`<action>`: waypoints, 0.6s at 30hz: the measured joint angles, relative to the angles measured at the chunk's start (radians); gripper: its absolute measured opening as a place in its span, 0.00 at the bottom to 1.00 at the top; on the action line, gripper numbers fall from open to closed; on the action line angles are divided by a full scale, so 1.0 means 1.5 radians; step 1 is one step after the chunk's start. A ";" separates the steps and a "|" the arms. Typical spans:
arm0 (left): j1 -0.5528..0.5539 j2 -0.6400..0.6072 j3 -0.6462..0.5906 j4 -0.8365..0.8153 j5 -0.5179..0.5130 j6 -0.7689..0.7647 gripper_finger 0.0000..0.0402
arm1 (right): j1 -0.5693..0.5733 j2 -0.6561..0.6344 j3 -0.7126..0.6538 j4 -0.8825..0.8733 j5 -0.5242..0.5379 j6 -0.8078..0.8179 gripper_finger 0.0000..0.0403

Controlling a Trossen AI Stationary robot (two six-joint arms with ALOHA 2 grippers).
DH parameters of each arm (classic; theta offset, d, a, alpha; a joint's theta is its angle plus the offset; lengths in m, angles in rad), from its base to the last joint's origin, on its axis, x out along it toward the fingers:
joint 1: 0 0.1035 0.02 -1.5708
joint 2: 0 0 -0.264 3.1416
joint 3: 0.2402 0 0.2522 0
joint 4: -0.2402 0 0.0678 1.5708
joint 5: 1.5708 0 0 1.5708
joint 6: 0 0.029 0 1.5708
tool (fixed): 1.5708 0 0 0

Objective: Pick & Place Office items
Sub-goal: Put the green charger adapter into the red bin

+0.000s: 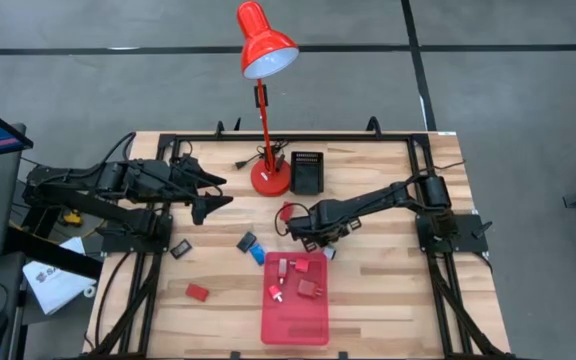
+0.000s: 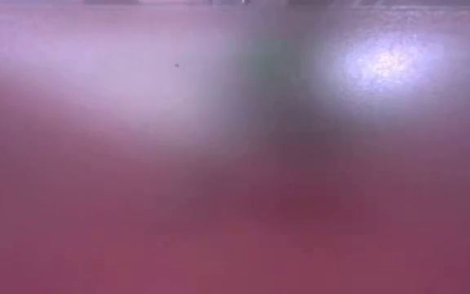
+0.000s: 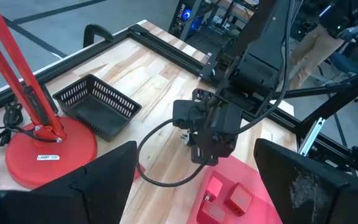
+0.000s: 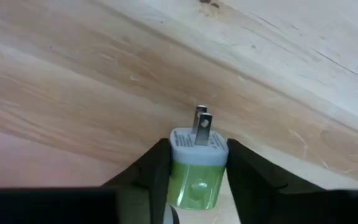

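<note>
Wooden counter [image 1: 388, 300] carries, lower centre, a red tray [image 1: 295, 322] holding four red pieces [image 1: 311, 289]; black basket [image 1: 307, 173] beside lamp [image 1: 264, 60]; right hand [image 1: 320, 247] clamps a white-green plug [image 4: 196, 167] by the tray's upper edge; left hand [image 1: 208, 192] spread, waiting upper left.

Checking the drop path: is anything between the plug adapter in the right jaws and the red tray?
Nothing visible. The right gripper is shut on the green-and-white plug adapter just off the red tray's far edge. Bare wood lies between them; the tray already holds a few red pieces.
</note>
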 joint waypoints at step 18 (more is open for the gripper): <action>0.000 0.000 0.000 0.003 -0.003 0.000 0.80 | 0.028 -0.236 0.000 -0.011 0.082 -0.002 0.28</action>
